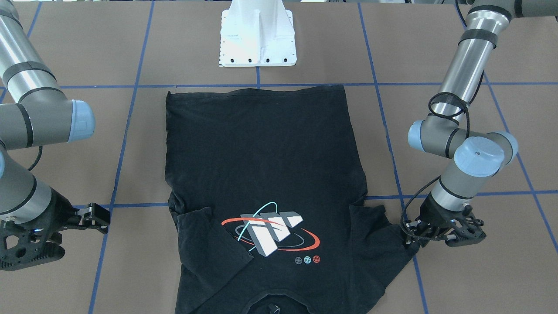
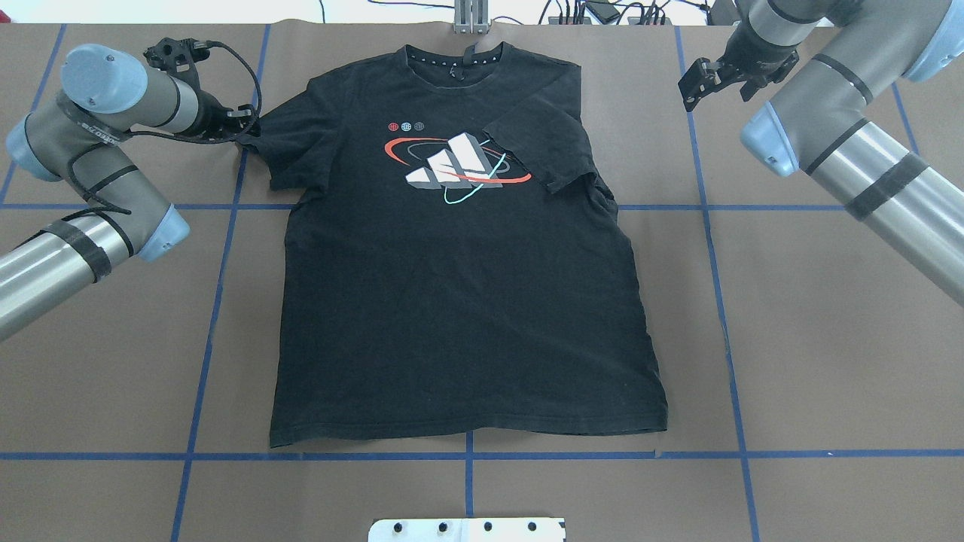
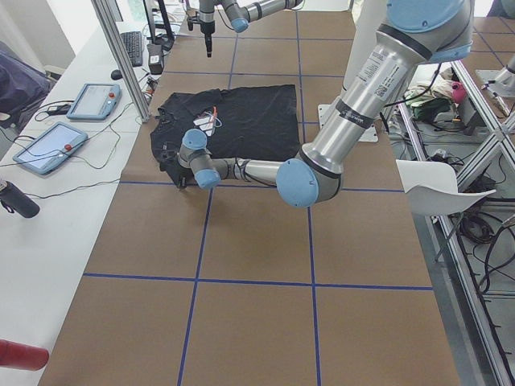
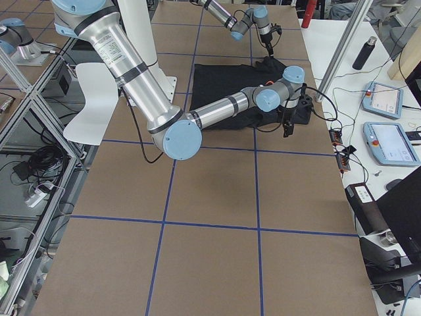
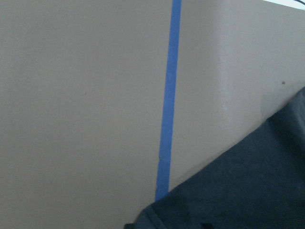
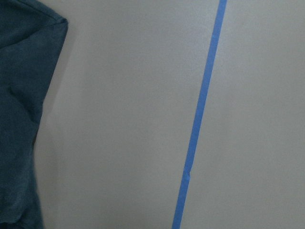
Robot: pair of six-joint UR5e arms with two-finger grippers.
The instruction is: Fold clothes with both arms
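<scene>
The black T-shirt (image 2: 452, 301) lies flat with the logo (image 2: 456, 162) up and the collar at the far edge; it also shows in the front view (image 1: 261, 152). One sleeve (image 2: 538, 143) is folded in over the chest. The other sleeve (image 2: 282, 143) lies spread out. My left gripper (image 2: 245, 129) is low at that sleeve's tip (image 1: 409, 234); I cannot tell if its jaws hold the cloth. My right gripper (image 2: 700, 79) is open and empty above the bare table, well clear of the shirt (image 1: 96, 216). Each wrist view shows only a shirt edge (image 5: 248, 191) (image 6: 19, 95).
The white base pedestal (image 1: 257, 39) stands at the robot's edge of the table. Blue tape lines (image 2: 715, 263) cross the brown tabletop. A side bench with tablets (image 3: 92, 100) and cables runs along the far edge, behind a metal post (image 3: 121, 56).
</scene>
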